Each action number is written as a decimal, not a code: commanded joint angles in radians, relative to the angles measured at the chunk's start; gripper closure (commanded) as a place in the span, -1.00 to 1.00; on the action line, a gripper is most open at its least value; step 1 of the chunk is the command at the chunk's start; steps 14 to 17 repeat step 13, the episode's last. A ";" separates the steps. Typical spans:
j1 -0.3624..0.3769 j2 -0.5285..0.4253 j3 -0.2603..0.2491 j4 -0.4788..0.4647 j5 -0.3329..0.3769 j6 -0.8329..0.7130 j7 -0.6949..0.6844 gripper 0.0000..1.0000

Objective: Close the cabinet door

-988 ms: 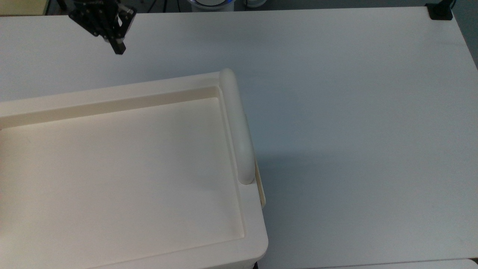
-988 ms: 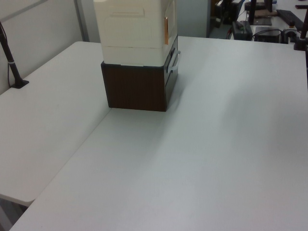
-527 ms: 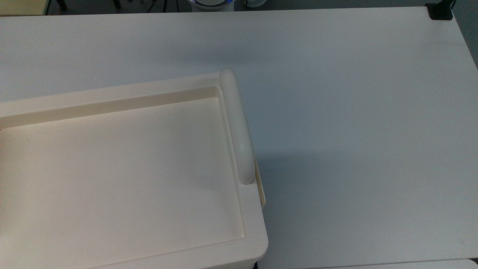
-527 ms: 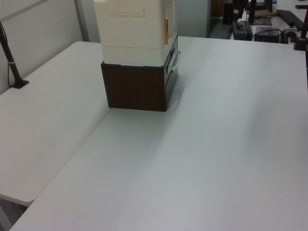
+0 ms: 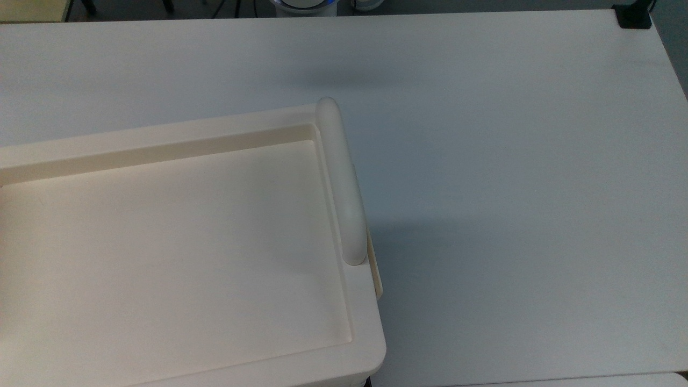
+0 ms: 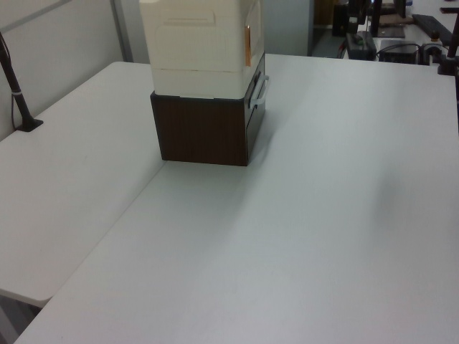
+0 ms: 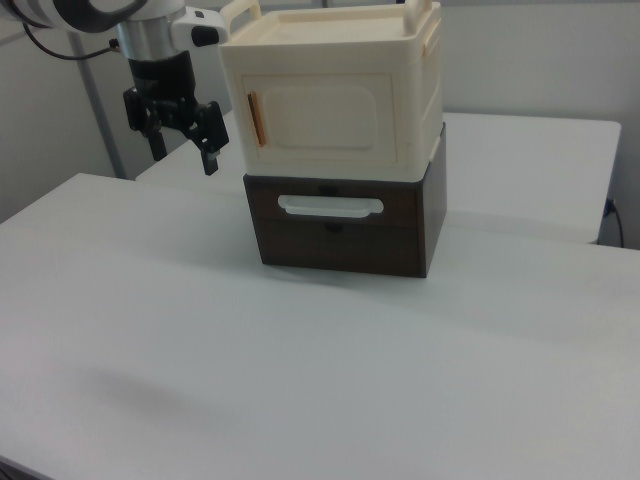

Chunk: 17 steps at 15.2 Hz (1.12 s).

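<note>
Plainly, the large cream plastic cabinet (image 7: 335,95) with its recessed tray-like top stands on a dark brown wooden drawer box (image 7: 345,228), and both rest on the white desk (image 7: 300,380). On the front that faces the right view, the thin cream plastic cabinet door (image 7: 325,115) with a raised rim lies flush against the cabinet's face, with a small orange-brown mark (image 7: 253,117) upright near the right view's left edge of the panel. In the top view the cabinet's top (image 5: 172,242) fills the top view's lower left, a thick rounded cream bar handle (image 5: 341,180) runs along its right edge, and a thin sliver of the door's edge (image 5: 376,271) shows just beyond the bar's lower end. In the left view the cabinet (image 6: 201,36) sits at the upper middle on the brown box (image 6: 204,130), with the orange-brown mark on the left view's right side.

The black two-finger claw (image 7: 182,148) hangs in the air at the right view's left of the cabinet, apart from it, pointing down at about the height of the door. Its two fingers stand spread with a clear gap between them, and they have hold of nothing. A white pull handle (image 7: 330,206) sits on the drawer box front below the door
</note>
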 commanded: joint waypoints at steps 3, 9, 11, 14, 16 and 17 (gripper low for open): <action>0.005 0.026 -0.005 -0.012 -0.060 0.075 -0.096 -1.00; 0.000 0.026 -0.005 -0.012 -0.071 0.079 -0.090 -1.00; 0.000 0.026 -0.005 -0.012 -0.071 0.078 -0.090 -1.00; 0.002 0.026 -0.005 -0.012 -0.070 0.078 -0.090 -1.00; 0.002 0.026 -0.005 -0.012 -0.070 0.078 -0.090 -1.00; 0.002 0.026 -0.005 -0.012 -0.070 0.078 -0.090 -1.00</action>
